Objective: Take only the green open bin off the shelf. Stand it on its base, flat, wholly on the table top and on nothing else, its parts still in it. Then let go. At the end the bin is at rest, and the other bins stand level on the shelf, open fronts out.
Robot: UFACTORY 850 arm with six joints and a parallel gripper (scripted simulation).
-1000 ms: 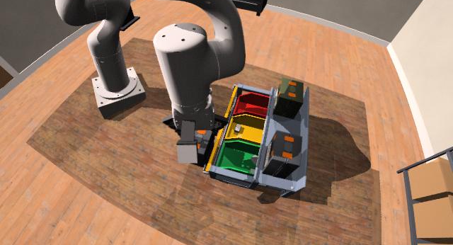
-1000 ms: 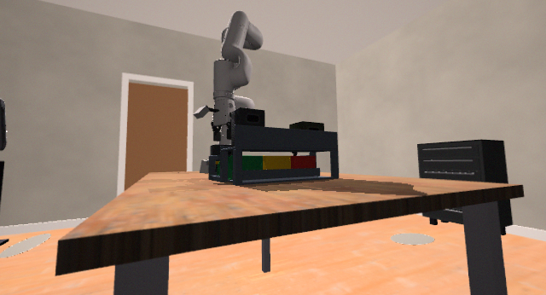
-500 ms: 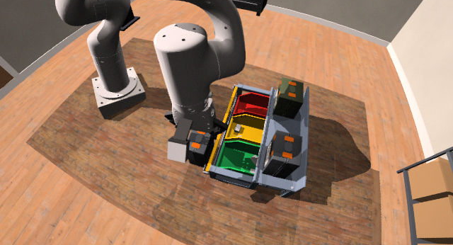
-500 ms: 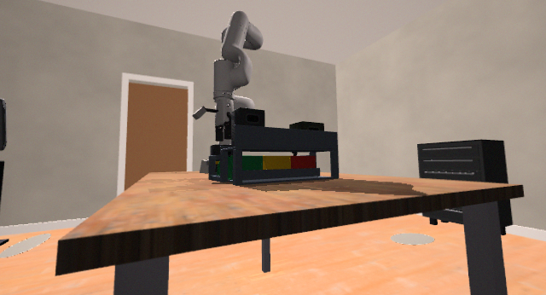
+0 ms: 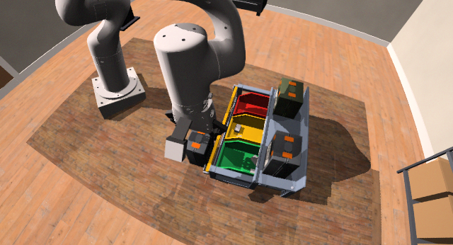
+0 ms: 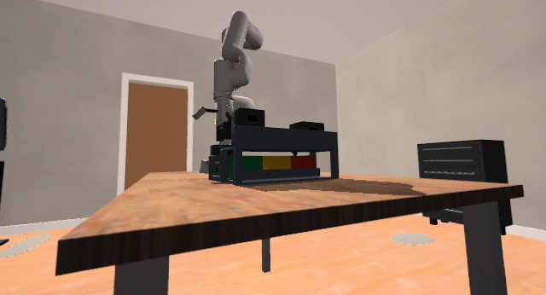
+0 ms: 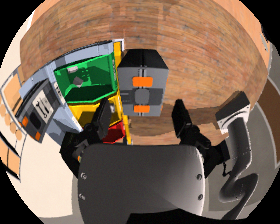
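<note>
The green open bin (image 5: 231, 159) (image 6: 252, 163) (image 7: 88, 80) sits at the near end of the shelf's lower level, with small grey parts inside. Beside it are the yellow bin (image 5: 252, 132) (image 6: 276, 162) (image 7: 81, 116) and the red bin (image 5: 253, 107) (image 6: 303, 162) (image 7: 116, 134). The shelf (image 5: 231, 180) (image 6: 286, 138) stands on the table top (image 5: 124, 146) (image 6: 171, 201). My gripper (image 5: 195, 125) (image 6: 223, 135) (image 7: 142, 105) points down, open and empty, outside the bins' open fronts. It is above a dark case with orange latches (image 5: 196, 156) (image 7: 142, 97), its fingers apart on either side in the wrist view.
The dark case stands on the table close against the shelf's yellow front rail (image 5: 212, 156), in front of the green bin. A black case (image 5: 283, 161) (image 6: 249, 117) and a dark green case (image 5: 291, 101) (image 6: 307, 126) stand on the upper deck behind the bins.
</note>
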